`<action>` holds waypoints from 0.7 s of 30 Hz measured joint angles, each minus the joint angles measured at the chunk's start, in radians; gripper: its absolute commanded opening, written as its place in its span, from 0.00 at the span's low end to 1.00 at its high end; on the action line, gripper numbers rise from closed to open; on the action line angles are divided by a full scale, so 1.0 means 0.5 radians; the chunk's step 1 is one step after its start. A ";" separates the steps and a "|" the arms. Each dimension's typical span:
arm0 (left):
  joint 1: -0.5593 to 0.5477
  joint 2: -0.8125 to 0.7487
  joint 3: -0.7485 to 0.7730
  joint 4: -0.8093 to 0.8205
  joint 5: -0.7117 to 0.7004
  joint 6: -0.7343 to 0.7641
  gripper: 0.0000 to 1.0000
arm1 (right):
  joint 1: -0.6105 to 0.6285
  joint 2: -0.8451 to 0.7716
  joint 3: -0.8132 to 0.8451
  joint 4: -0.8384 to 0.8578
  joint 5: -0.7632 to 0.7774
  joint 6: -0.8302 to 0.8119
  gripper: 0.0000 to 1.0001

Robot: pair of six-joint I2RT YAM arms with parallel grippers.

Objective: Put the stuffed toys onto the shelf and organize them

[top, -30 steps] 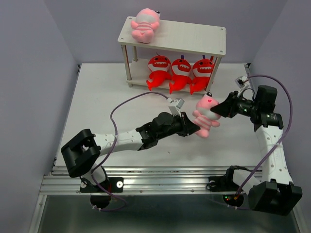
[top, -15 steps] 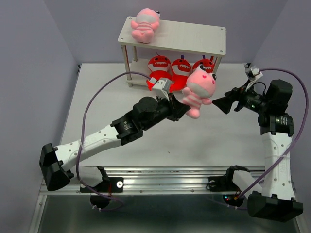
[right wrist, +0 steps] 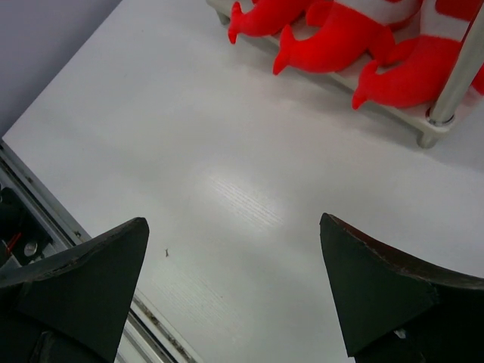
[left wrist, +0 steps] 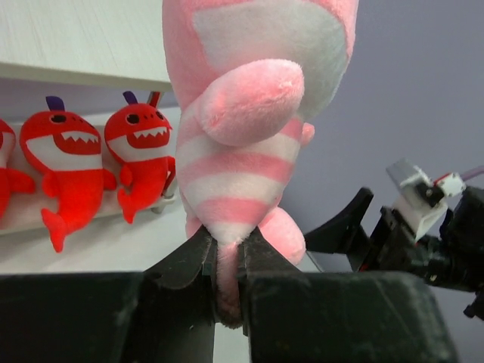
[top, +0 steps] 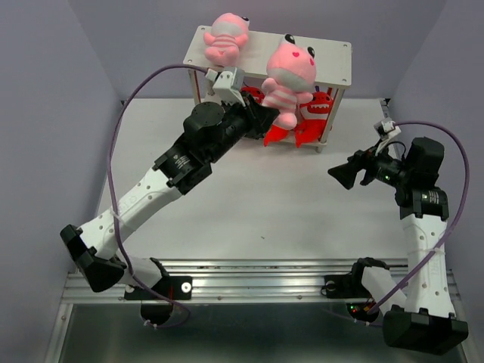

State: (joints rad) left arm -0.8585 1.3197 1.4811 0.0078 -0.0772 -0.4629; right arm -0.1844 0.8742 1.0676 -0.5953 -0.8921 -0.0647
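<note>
My left gripper [top: 264, 115] [left wrist: 227, 253] is shut on the tail end of a pale pink striped stuffed toy [top: 286, 74] [left wrist: 253, 113]. It holds the toy upright in the air in front of the shelf's top board [top: 329, 64]. A second pink toy [top: 224, 38] lies on the left end of that board. Red shark toys [top: 316, 112] [left wrist: 142, 155] [right wrist: 333, 38] sit in a row on the lower tier, partly hidden behind the held toy. My right gripper [top: 345, 172] [right wrist: 233, 223] hangs open and empty over the table on the right.
The shelf [left wrist: 76, 38] stands against the back wall, and its right front leg [right wrist: 452, 83] shows in the right wrist view. The left arm [top: 162, 178] stretches diagonally across the table. A metal rail [top: 249, 283] runs along the near edge.
The left arm has lifted the pink toy from the table's middle up to the shelf's top. The right gripper has let it go, opened wide and stayed almost in place.
</note>
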 measured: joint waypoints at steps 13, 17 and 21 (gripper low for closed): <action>0.320 1.047 1.344 -0.369 0.153 0.079 0.01 | 0.000 -0.061 -0.493 -0.003 -0.037 -0.224 1.00; 0.381 1.322 1.713 -0.471 0.202 0.079 0.02 | 0.000 -0.140 -0.587 0.010 -0.036 -0.269 1.00; 0.429 1.400 1.740 -0.493 0.219 0.062 0.04 | 0.000 -0.206 -0.644 0.023 -0.037 -0.291 1.00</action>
State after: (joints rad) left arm -0.6441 2.0197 2.3512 -0.2386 0.0322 -0.4320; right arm -0.1844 0.7712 0.7456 -0.5838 -0.9104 -0.2104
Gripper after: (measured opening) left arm 0.179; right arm 0.998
